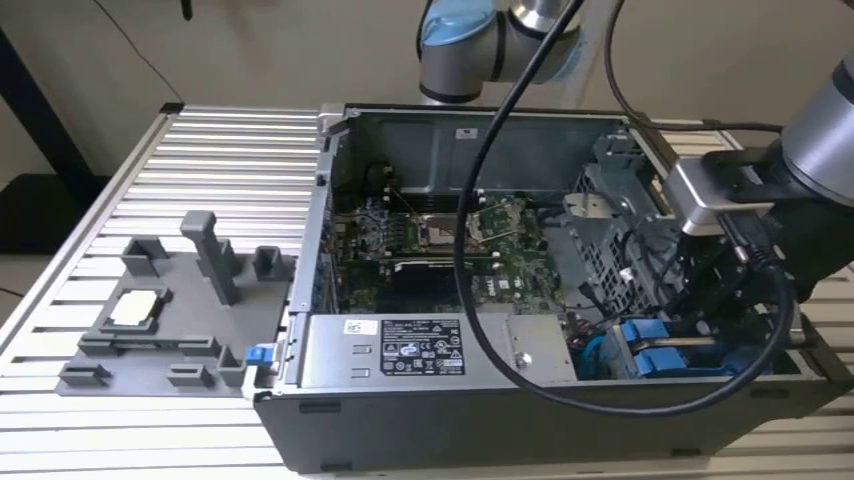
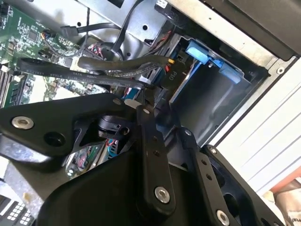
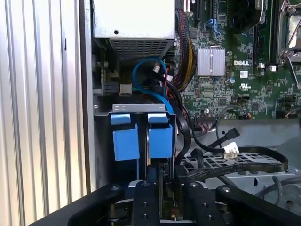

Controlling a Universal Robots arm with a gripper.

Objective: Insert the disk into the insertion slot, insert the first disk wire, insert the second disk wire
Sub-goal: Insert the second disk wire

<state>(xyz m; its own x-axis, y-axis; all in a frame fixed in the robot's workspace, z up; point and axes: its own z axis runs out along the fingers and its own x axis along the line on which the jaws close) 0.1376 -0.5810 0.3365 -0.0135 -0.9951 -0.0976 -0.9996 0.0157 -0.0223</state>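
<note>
Blue-framed disk [image 3: 160, 137] sits in slot [image 3: 141, 109], just ahead of jaws.

A ribbed aluminium tabletop [image 1: 147, 190] stands before a plain beige wall [image 1: 267, 50], evenly lit.

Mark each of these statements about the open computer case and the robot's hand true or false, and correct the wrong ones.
1. The computer case lies with its side open. True.
2. The hand hangs over the grey fixture. False: it is down inside the case, by the blue tabs.
3. Two blue tabs sit side by side in the drive bay. True.
4. The case rests on a wooden floor. False: it rests on a ribbed metal table.
</note>
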